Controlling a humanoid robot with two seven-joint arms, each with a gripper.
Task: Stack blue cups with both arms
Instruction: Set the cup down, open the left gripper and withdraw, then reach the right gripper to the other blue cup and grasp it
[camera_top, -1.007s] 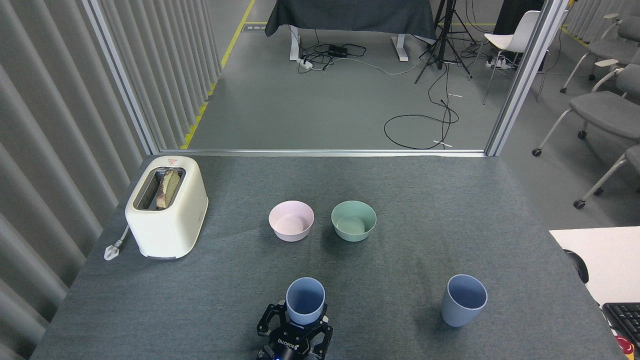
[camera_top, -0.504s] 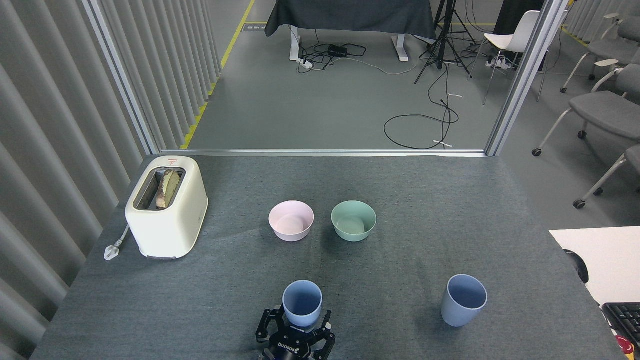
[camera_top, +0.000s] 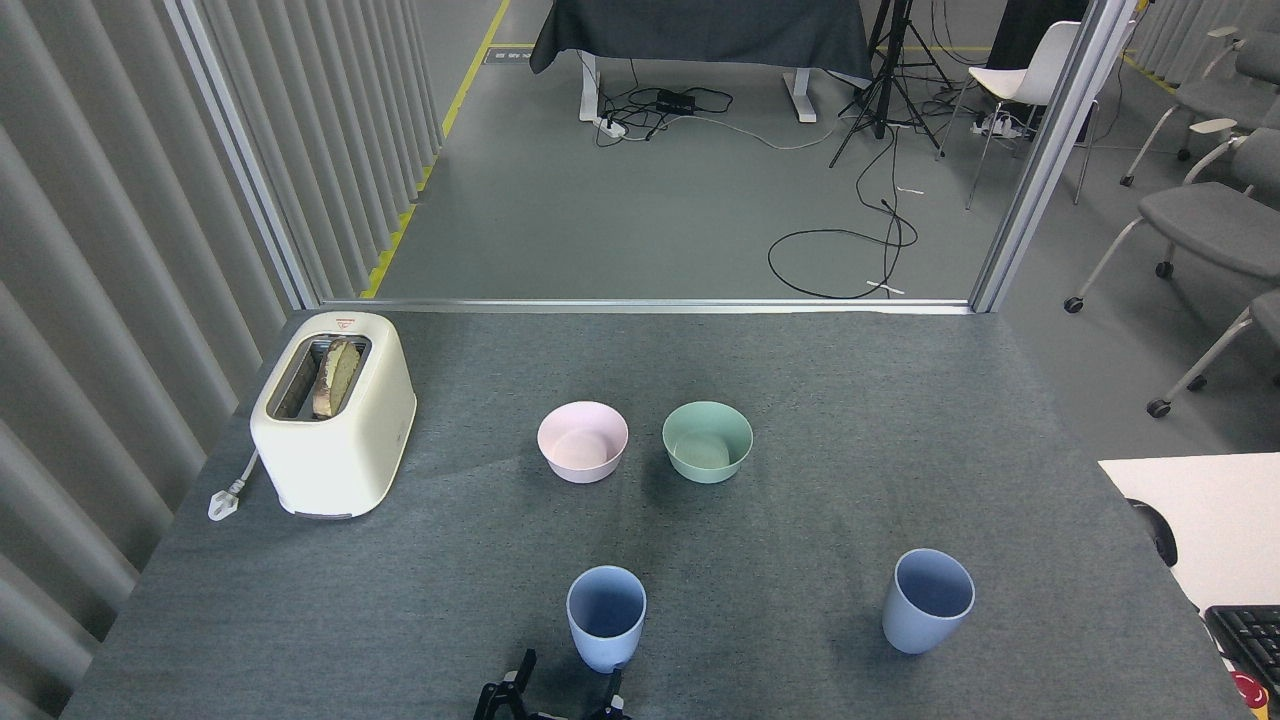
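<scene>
Two dusty-blue cups stand upright on the grey table, well apart. The left blue cup (camera_top: 606, 618) is near the front edge at centre; the right blue cup (camera_top: 927, 600) stands alone to its right. Only the fingertips of my left gripper (camera_top: 562, 692) show at the bottom edge, just in front of the left cup and slightly to its left. Its fingers (camera_top: 522, 672) are spread, so it is open, and they hold nothing and stand apart from the cup. My right gripper is out of view.
A pale pink bowl (camera_top: 583, 441) and a mint-green bowl (camera_top: 707, 441) sit side by side behind the cups. A cream toaster (camera_top: 333, 411) with bread stands at the left. A white desk (camera_top: 1205, 520) with a keyboard (camera_top: 1247, 636) borders the right.
The left cup has come down a little toward the front edge and now stands free. My left gripper has let go of it, opened, and drawn back toward the bottom edge.
</scene>
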